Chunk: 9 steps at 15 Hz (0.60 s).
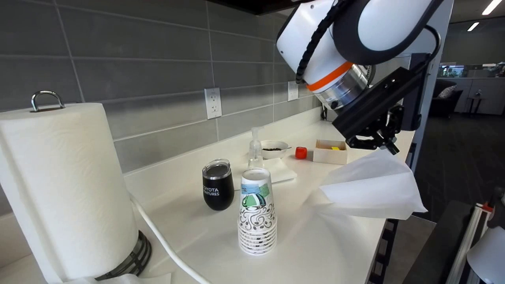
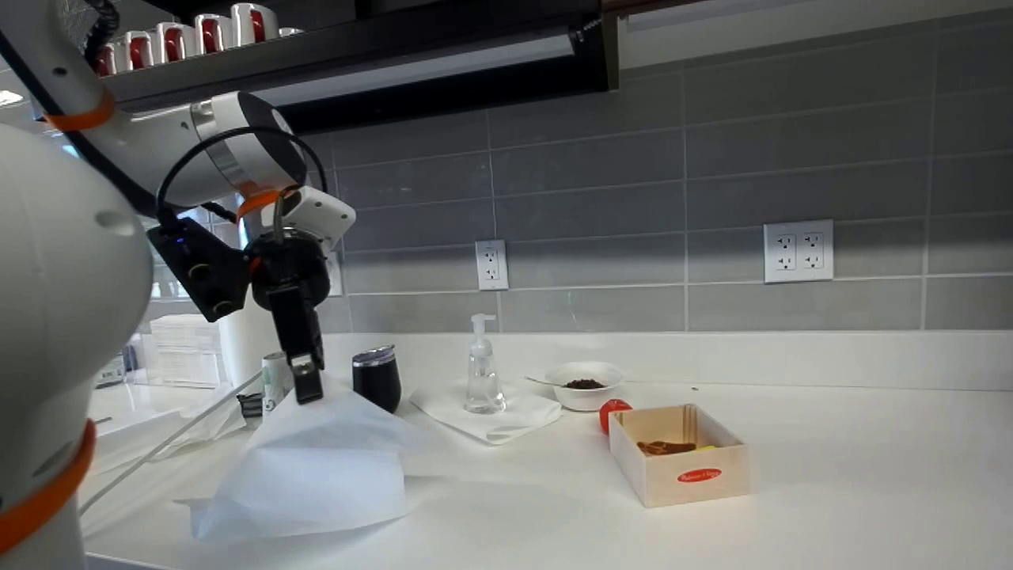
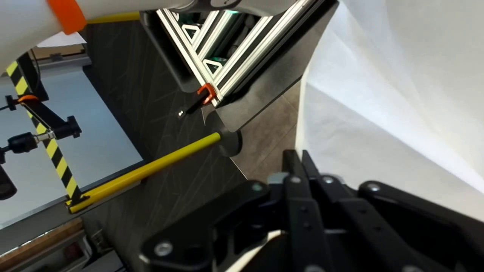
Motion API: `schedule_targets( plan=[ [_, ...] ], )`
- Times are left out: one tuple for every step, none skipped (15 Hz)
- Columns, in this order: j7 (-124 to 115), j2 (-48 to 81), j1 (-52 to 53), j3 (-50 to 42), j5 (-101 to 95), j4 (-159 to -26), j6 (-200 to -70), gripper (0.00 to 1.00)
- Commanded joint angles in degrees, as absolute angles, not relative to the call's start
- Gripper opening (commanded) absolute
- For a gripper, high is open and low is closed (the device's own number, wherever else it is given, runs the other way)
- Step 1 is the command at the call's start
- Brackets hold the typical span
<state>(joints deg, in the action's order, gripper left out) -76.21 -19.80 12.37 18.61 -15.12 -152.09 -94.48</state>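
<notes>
My gripper (image 3: 300, 154) is shut on a thin white paper sheet (image 3: 382, 98), pinched at its edge between the black fingertips. In both exterior views the sheet (image 1: 375, 185) fans out and droops below the gripper (image 1: 389, 146), over the counter's front side. One corner reaches past the counter edge. Seen in an exterior view, the same sheet (image 2: 316, 475) hangs under the black fingers (image 2: 307, 384); whether its lower edge touches the counter I cannot tell. A stack of patterned paper cups (image 1: 257, 213) and a black tumbler (image 1: 218, 185) stand to one side of it.
A paper towel roll (image 1: 71, 189) stands near a white cable (image 1: 165, 246). Farther along are a soap dispenser (image 2: 483, 372) on a folded napkin (image 2: 506, 431), a white bowl (image 2: 586, 372), a red object (image 2: 612, 412) and a wooden box (image 2: 688, 483). A shelf (image 2: 475, 63) overhangs the counter.
</notes>
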Motion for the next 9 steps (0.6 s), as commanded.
schedule_targets(
  plan=[
    [-79.3,-19.7,11.2,18.7,-15.4,-152.6,-91.1,0.0],
    [-80.7,-19.6,10.8,18.7,-16.0,-152.6,-90.2,0.0],
    [-81.7,-19.4,10.5,18.7,-16.4,-152.7,-89.3,0.0],
    [-82.9,-19.2,10.1,18.6,-16.9,-152.9,-88.8,0.0],
    [-84.1,-19.0,9.7,18.5,-17.3,-153.0,-88.1,0.0],
    [-84.8,-18.9,9.4,18.2,-17.5,-153.4,-88.0,0.0],
    [-85.5,-18.8,9.2,18.0,-17.6,-153.5,-88.0,0.0],
    [-85.9,-18.8,9.0,17.7,-17.8,-153.6,-88.3,0.0],
    [-86.5,-18.8,8.9,17.6,-18.1,-153.5,-88.5,0.0]
  ],
)
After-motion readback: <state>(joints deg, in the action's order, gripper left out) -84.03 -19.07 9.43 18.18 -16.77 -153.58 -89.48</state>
